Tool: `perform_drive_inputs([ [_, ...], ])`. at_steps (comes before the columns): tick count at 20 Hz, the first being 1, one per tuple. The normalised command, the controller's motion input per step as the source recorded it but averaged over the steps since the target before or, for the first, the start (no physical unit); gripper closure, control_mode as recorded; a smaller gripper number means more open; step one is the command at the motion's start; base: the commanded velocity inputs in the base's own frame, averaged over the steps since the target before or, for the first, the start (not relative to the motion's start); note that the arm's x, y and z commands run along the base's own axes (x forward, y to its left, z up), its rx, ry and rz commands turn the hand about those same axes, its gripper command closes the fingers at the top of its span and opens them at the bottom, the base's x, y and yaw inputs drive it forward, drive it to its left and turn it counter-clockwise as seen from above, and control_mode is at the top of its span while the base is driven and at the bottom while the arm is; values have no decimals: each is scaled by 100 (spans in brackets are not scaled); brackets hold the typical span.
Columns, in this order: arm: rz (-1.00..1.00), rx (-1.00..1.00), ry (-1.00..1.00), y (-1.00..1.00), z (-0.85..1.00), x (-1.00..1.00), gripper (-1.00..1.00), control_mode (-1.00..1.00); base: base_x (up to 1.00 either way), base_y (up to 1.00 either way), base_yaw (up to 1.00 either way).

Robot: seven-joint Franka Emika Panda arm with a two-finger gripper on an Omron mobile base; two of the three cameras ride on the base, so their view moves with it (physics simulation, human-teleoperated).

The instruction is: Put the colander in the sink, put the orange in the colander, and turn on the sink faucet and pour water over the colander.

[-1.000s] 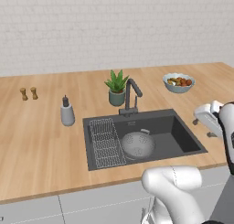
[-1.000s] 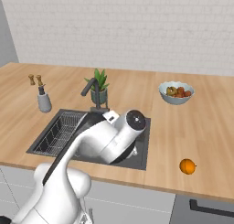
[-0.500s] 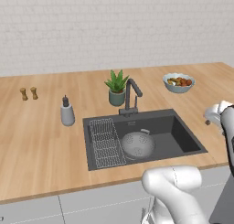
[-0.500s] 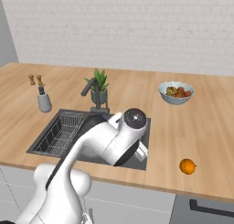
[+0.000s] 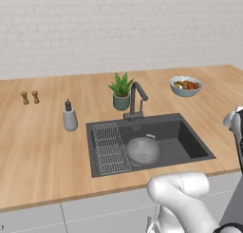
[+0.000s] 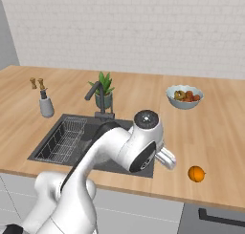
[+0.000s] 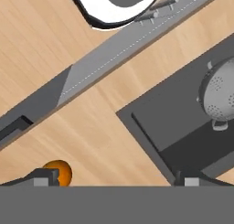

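Tool wide, empty | arm bent right over counter | orange nearby

Kitchen counter, item counts. 1 sink is set into the counter near its front edge. 1 colander lies in the sink, and 1 wire grid lies along the sink's left side. 1 sink faucet stands at the sink's rear edge. 1 potted plant stands just behind the faucet. 1 soap bottle stands beyond the sink's rear left corner. 2 small shakers stand side by side toward the counter's left rear. 1 bowl of mixed fruit sits toward the right rear. 1 orange lies near the counter's front edge, right of the sink.
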Motion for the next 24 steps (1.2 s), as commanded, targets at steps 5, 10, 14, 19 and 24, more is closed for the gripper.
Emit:
perform_drive_inputs([
  [5, 0, -11, 2, -68, -25, -13, -100, -100, 0, 0, 0],
  [10, 0, -3, 3, -67, -26, -7, -100, -100, 0, 0, 0],
  [14, 0, 0, 7, -48, -24, 0, -100, -100, 0, 0, 0],
  [19, 0, 0, 9, -17, -25, 4, -100, -100, 0, 0, 0],
  [24, 0, 0, 11, 0, -23, 18, -100, -100, 0, 0, 0],
])
